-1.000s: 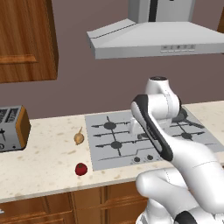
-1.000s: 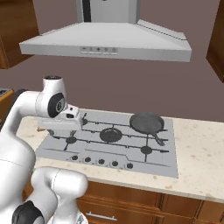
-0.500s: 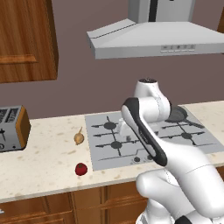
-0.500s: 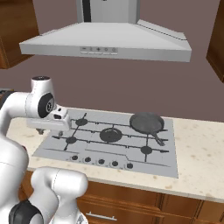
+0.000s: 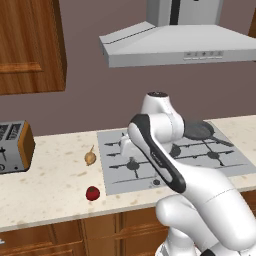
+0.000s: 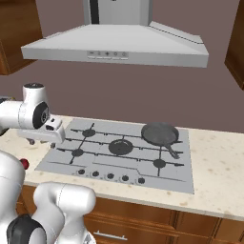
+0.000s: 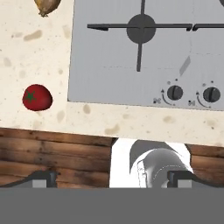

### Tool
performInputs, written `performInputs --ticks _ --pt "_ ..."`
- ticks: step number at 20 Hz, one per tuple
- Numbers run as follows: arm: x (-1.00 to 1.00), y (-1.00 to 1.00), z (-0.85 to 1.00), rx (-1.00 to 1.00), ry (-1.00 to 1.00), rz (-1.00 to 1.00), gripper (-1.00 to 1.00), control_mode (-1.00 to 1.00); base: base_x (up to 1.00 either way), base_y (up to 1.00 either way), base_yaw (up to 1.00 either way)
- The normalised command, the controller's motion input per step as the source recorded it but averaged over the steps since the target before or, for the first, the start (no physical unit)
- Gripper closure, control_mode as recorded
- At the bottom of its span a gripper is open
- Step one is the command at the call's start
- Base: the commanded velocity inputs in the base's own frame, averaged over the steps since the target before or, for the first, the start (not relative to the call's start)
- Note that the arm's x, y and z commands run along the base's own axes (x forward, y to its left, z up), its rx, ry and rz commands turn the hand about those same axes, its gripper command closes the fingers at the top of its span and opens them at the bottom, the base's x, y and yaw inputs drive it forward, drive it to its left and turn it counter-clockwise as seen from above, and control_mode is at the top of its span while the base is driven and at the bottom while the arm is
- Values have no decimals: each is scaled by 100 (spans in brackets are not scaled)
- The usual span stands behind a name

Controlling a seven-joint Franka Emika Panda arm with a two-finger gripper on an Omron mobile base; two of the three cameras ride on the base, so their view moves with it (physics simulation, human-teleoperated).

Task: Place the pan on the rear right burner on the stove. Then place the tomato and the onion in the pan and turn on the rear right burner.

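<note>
The dark pan (image 6: pixel 159 133) rests on the stove (image 6: pixel 181 176) over the rear right burner, which it covers, handle pointing toward the front right; it also shows as the pan (image 5: pixel 200 131). On the counter left of the stove lie the tan onion (image 5: pixel 90 158) and, nearer the front edge, the red tomato (image 5: pixel 92 193). My gripper (image 6: pixel 43 143) hangs open and empty above the stove's front-left corner, pointing down. In the hand view the gripper (image 7: pixel 111 177) has the tomato (image 7: pixel 37 97) to the left and the onion (image 7: pixel 47 5) at top left.
A toaster (image 5: pixel 12 147) stands at the far left of the counter. The range hood (image 5: pixel 175 45) hangs over the stove, and a wooden cabinet (image 5: pixel 30 45) is mounted at upper left. Dark knobs (image 6: pixel 109 176) line the stove's front edge.
The arm has swung left across the stove, carrying the open gripper from over the left burners to the stove's left edge. Pan, tomato and onion have stayed put.
</note>
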Motion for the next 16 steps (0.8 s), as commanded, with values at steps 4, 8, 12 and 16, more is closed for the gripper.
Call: performInputs --ticks 4,8,12,16 --pt "0 46 0 8 -3 0 -100 -100 0 0 0" --pt "-2 48 0 7 -5 0 -100 -100 0 0 0" --pt "-1 50 0 4 -8 0 -100 -100 0 0 0" --pt "0 50 0 1 -7 0 -100 -100 0 0 0"
